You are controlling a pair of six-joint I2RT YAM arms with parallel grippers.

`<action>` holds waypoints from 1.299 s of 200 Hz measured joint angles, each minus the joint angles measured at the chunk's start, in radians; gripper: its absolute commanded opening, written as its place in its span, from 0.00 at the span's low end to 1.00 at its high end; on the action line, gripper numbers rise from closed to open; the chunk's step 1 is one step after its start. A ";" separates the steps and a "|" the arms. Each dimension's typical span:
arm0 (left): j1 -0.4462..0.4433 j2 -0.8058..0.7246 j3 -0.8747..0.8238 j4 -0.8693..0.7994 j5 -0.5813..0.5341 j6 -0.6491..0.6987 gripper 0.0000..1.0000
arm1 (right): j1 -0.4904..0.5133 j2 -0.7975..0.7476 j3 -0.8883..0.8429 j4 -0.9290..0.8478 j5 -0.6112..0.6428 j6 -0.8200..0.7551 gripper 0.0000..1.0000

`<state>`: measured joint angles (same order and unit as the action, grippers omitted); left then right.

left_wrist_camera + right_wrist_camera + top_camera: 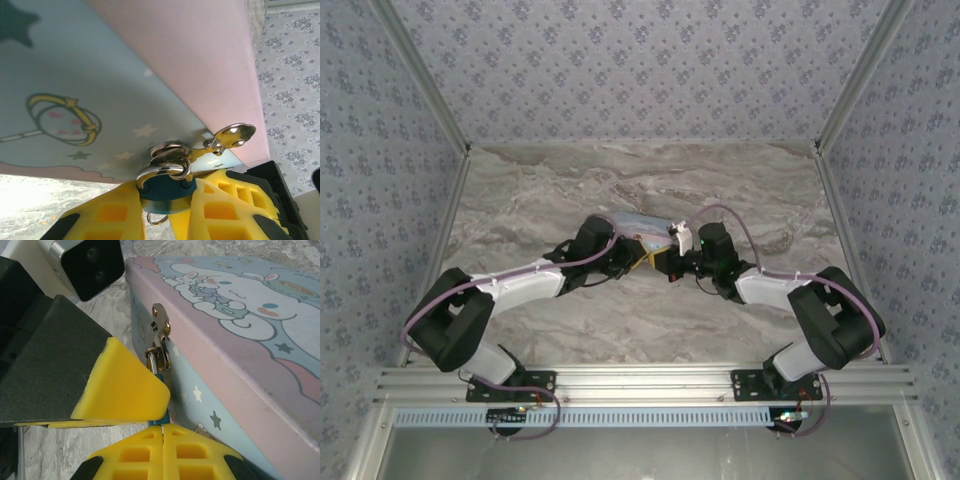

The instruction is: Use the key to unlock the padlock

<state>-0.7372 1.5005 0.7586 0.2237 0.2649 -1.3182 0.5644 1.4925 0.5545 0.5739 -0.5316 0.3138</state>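
Left claw: the left gripper is pinching narrowly on the padlock, its yellow fingers pressing on the blue body from both sides.
Padlock: the padlock is hanging at the front wall of the tin, held between those fingers. Its thin metal shackle is looping up toward the latch, and a small wire ring is dangling just under the body.
Right claw: the right gripper is sitting fully closed, its pads meeting tip to tip just below the padlock. A thin blue-green sliver is poking out above the seam, and I cannot tell what it is or whether anything is being pinched.
Tin: the pastel tin with the cartoon lid is lying on the marble table with its lid closed. The latch plate is hanging down over its front wall.
Arms: seen from overhead, both arms are reaching inward and meeting at the near side of the tin, with the two claws just beside each other.
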 measured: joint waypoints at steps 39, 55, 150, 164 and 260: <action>-0.001 0.044 0.000 0.009 0.009 0.000 0.18 | 0.052 0.005 -0.035 0.014 0.114 0.080 0.00; -0.004 0.077 0.000 0.020 0.017 -0.003 0.21 | 0.068 0.015 -0.059 0.032 0.154 0.118 0.00; 0.004 0.103 0.000 0.062 0.042 -0.008 0.57 | 0.080 0.057 -0.085 0.034 0.223 0.266 0.00; 0.014 0.071 -0.003 0.052 0.041 0.001 0.59 | 0.079 0.058 -0.085 0.034 0.222 0.277 0.00; 0.052 -0.278 -0.054 0.055 -0.167 0.228 0.66 | 0.080 0.068 -0.085 0.036 0.221 0.327 0.00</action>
<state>-0.6853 1.2228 0.7044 0.2787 0.0975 -1.0901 0.6441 1.5608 0.4698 0.6098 -0.3103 0.6407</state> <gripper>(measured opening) 0.647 0.059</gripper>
